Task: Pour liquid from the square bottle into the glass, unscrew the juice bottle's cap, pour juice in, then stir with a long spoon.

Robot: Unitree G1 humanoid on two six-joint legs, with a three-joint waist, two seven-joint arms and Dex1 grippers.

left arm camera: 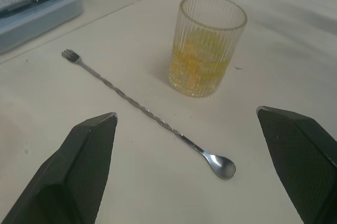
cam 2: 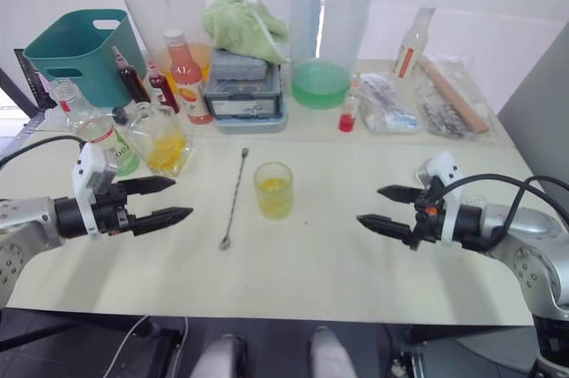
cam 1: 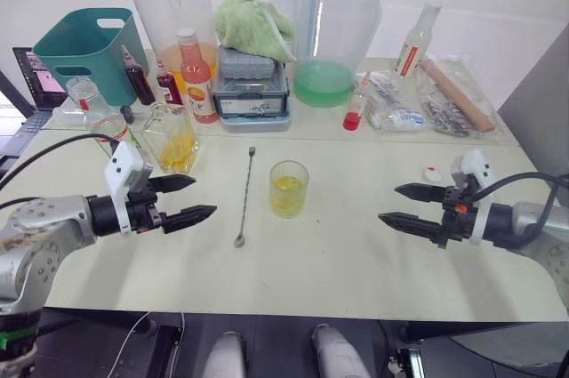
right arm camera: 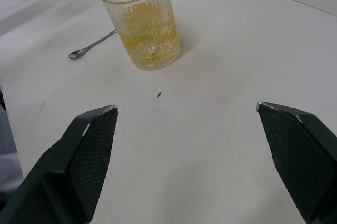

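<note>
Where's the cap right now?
In the left eye view the cap lies loose on the table on the robot's right, just beyond the right claw and well right of the glass.

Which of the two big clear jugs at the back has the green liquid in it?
The jug on the robot's right, behind the grey box. Its bottom holds green liquid; the other jug, beside the teal bin, holds orange-yellow liquid.

The room is bright and evenly lit from overhead, the white wall behind washing out pale. The table (cam 1: 373, 262) shows only soft, short shadows; the glass (cam 1: 289, 189) casts a faint one beside its base. Near the glass the wrist views are sharp, while the close black fingers (left arm camera: 87, 166) look slightly soft. Straight edges bow a little toward the head views' borders.
</note>
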